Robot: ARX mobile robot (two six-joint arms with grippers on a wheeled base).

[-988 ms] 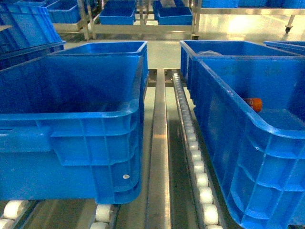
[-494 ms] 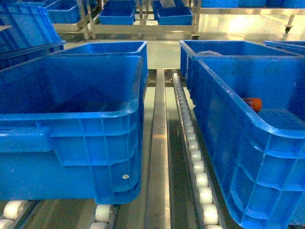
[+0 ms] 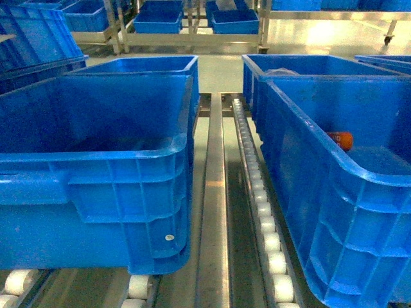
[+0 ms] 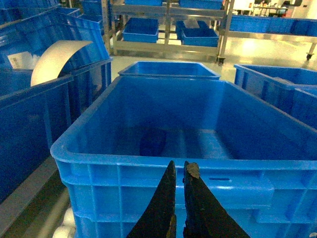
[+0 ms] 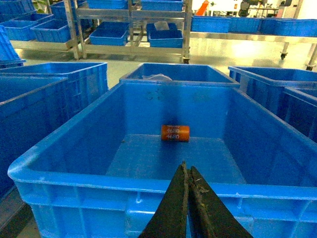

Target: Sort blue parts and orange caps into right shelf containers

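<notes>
On your left sits the near left crate [image 3: 96,167], a bright blue bin on the roller track [image 3: 263,212]; from the left wrist camera its floor shows only a dark patch that could be a blue part or a shadow, too dim to call. The left gripper [image 4: 178,171] hovers just outside that crate's near rim with its jaws nearly together, a thin gap between them and nothing held. Moving across the steel rail to your right, the near right crate [image 3: 340,186] holds one orange cap [image 5: 175,133], lying on its side on the floor near the far wall, with printed digits facing the right wrist camera. The right gripper [image 5: 187,171] hangs over the near rim, jaws pressed together and empty. That cap looks like a small, light, rigid plastic cylinder with a smooth skin, so expect it to roll or slip if nudged. If you must take it, close across its round body at mid-length, fingers square to its axis, rather than pinching the ends.
</notes>
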